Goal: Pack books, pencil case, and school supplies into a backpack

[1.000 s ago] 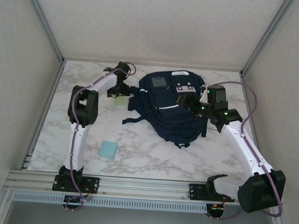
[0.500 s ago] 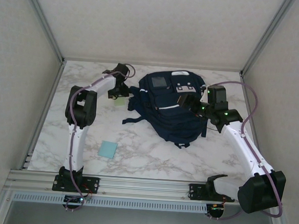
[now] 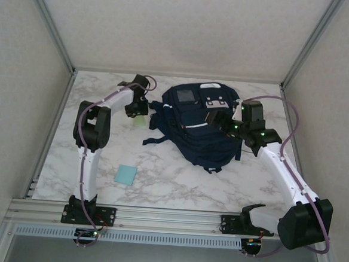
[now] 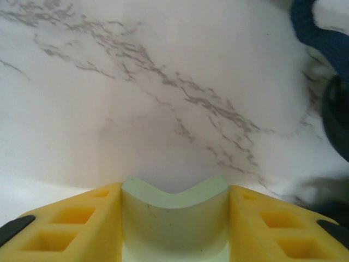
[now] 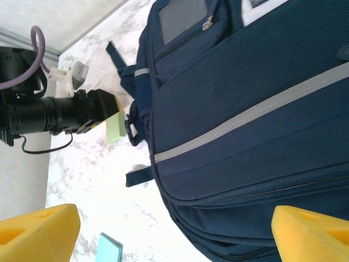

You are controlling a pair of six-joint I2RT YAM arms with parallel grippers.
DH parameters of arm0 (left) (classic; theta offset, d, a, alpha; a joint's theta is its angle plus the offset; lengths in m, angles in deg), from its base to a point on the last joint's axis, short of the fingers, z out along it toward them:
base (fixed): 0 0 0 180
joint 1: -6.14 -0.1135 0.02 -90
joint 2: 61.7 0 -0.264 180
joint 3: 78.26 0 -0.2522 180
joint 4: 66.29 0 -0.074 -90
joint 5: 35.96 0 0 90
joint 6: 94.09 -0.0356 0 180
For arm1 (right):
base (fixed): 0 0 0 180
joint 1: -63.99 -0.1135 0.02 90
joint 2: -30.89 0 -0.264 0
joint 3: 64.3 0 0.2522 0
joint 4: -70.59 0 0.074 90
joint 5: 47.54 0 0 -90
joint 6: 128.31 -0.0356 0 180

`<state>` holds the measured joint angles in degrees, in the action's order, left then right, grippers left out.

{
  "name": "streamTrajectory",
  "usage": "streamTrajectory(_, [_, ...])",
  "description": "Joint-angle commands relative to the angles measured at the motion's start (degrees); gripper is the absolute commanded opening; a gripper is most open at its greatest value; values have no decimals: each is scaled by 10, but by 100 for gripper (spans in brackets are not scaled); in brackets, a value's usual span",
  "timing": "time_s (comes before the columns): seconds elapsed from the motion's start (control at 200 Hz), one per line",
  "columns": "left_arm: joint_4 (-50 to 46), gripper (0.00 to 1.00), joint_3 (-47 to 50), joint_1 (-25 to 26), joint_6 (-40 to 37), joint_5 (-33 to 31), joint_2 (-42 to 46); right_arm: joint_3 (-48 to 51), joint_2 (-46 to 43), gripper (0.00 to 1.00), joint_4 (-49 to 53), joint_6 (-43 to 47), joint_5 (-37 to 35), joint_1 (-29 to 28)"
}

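The navy backpack (image 3: 199,127) lies flat in the middle of the marble table, its grey patch toward the back. Just off its left side, low over the table, my left gripper (image 3: 137,111) is shut on the lime-green notebook (image 4: 174,218). The notebook bows into a curve between the yellow pads (image 4: 82,224). It also shows as a green patch (image 5: 114,129) under the left arm's wrist. My right gripper (image 3: 217,119) hovers open over the backpack (image 5: 245,109), with nothing between its fingers. A light-blue square pad (image 3: 125,174) lies at the front left.
A black strap (image 3: 156,140) trails from the backpack's left side onto the table. Metal frame posts and white walls close in the table on three sides. The left arm's dark wrist (image 5: 54,112) sits close to the backpack's top corner.
The left gripper has closed onto the green notebook, which now bends between the pads, and the left elbow has shifted a little left. The right arm has barely moved.
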<state>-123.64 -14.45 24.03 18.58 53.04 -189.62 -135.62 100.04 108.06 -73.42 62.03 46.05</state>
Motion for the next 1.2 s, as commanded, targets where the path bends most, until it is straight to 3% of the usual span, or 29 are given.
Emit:
streamTrajectory(0.0, [-1, 46, -1, -3, 41, 78, 77, 15, 7, 91, -75, 8, 32, -29])
streamTrajectory(0.16, [67, 46, 35, 3, 106, 177, 131, 22, 27, 91, -161, 4, 34, -76])
streamTrajectory(0.255, [87, 46, 43, 16, 128, 202, 154, 20, 52, 90, -207, -1, 35, -101])
streamTrajectory(0.581, [177, 46, 110, 92, 205, 244, 218, -35, 165, 76, -297, -28, 87, -142])
streamTrajectory(0.936, [196, 46, 131, 130, 221, 257, 245, -50, 217, 67, -295, -40, 62, -144])
streamTrajectory(1.101, [200, 46, 140, 133, 219, 254, 256, -51, 224, 58, -288, -38, 50, -144])
streamTrajectory(1.196, [199, 46, 143, 134, 219, 254, 257, -51, 222, 41, -288, -38, 46, -144])
